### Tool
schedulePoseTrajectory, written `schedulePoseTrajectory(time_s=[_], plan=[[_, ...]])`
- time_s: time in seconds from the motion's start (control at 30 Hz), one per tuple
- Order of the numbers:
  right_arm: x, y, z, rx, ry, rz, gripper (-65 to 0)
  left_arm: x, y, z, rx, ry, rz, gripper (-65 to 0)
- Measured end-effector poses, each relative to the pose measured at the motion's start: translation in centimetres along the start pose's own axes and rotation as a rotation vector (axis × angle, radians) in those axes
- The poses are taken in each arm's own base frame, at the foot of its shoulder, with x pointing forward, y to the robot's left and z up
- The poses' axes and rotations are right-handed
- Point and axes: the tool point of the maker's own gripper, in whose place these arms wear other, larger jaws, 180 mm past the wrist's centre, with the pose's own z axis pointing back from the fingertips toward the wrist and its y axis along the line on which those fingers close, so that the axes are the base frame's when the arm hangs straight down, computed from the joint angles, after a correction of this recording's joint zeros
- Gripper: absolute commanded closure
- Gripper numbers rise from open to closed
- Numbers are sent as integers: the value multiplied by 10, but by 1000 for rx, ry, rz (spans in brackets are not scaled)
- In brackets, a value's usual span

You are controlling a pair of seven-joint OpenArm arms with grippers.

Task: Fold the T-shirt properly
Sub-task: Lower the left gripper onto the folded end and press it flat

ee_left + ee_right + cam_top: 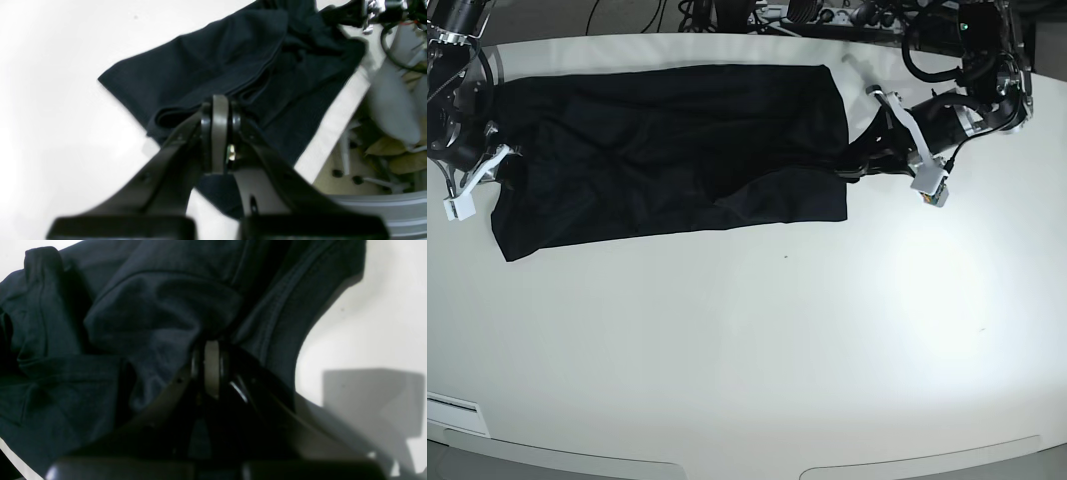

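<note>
The black T-shirt (667,150) lies spread lengthwise across the far part of the white table (757,350), partly folded over itself with creases. My left gripper (855,165) is at the shirt's right edge. In the left wrist view it (219,100) is shut and empty above the T-shirt (217,56). My right gripper (499,160) is at the shirt's left edge. In the right wrist view it (211,346) is shut in bunched cloth of the T-shirt (150,306), with a stitched hem beside it. The pale mark does not show.
The table's far edge (333,123) runs close behind the shirt in the left wrist view, with floor clutter beyond it. Cables and equipment (827,15) sit along the back. The wide front of the table is bare white surface.
</note>
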Motion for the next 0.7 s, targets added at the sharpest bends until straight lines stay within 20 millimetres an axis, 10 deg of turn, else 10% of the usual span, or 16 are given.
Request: schedulePoseTrajectory(time_s=[0.33,0.47,0.7], plan=[[0,0,0,0,0,0,0,8,-6,1,-38,-37,18,-13],[1,0,0,3,-3,-2,0,7,14,5,41,38,-68,-322],[0,0,0,3,-2,-2,0,9,25,10,62,117,-161,-343]])
